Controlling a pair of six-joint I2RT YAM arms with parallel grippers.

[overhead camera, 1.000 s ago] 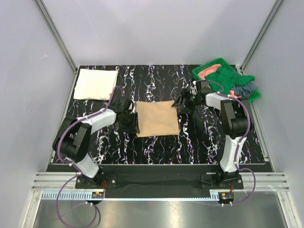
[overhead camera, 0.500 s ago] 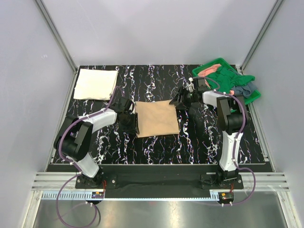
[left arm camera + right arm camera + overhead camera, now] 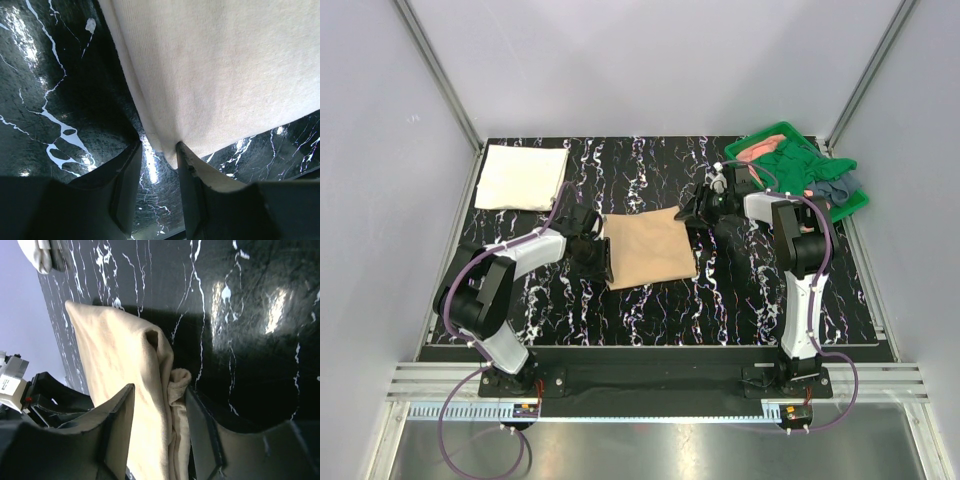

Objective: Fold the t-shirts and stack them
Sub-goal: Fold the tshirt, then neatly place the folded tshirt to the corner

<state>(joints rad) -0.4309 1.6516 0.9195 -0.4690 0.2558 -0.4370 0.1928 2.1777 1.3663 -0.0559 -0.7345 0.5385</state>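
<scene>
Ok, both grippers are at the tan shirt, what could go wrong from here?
1. The right gripper straddles bunched layers at the corner of the tan t-shirt; it may catch only some of them, so the fold could open on lifting.
2. The left gripper has only the tip of a corner at its jaws; that could slip out and leave the shirt dragging lopsided.

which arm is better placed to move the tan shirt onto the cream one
Left, probably. The left claw straddles the tan shirt's left edge, the side facing the cream shirt at the far left. The right claw is at the opposite corner, farther from it.
</scene>
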